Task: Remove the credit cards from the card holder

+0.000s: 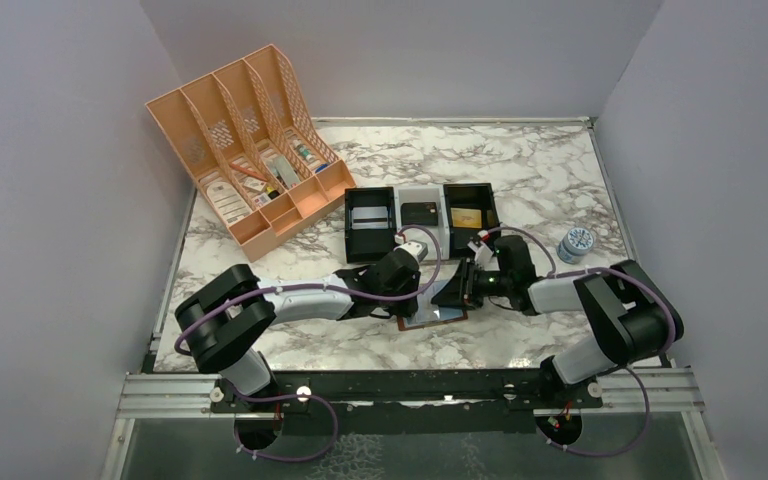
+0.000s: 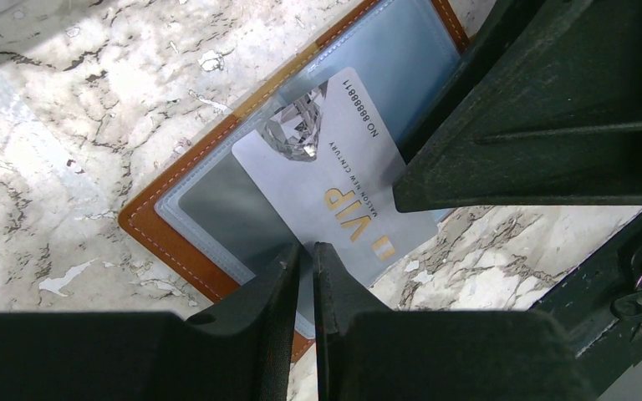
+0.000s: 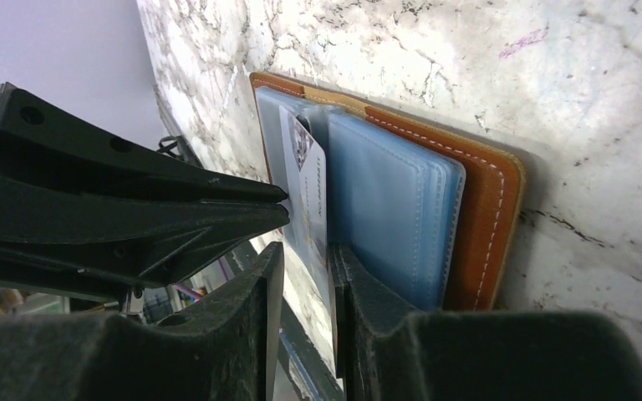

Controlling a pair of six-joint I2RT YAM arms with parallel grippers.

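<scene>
The brown leather card holder (image 1: 438,319) lies spread open on the marble between both arms. In the left wrist view its stitched edge (image 2: 175,242) frames clear blue-grey pockets. A pale grey credit card (image 2: 334,159) marked VIP sticks halfway out of a pocket. My left gripper (image 2: 307,249) is shut, its tips pinching the clear pocket leaf at the card's lower edge. My right gripper (image 3: 301,255) is open around the protruding card (image 3: 311,192), with a gap on one side. The card holder's blue sleeves (image 3: 393,209) lie behind the card. In the top view the left gripper (image 1: 422,295) and the right gripper (image 1: 457,290) nearly meet.
A row of black-and-white trays (image 1: 420,215) stands just behind the grippers and holds a few cards. A peach file organizer (image 1: 245,140) fills the back left. A small round jar (image 1: 575,243) sits at the right. Grey walls close in the table.
</scene>
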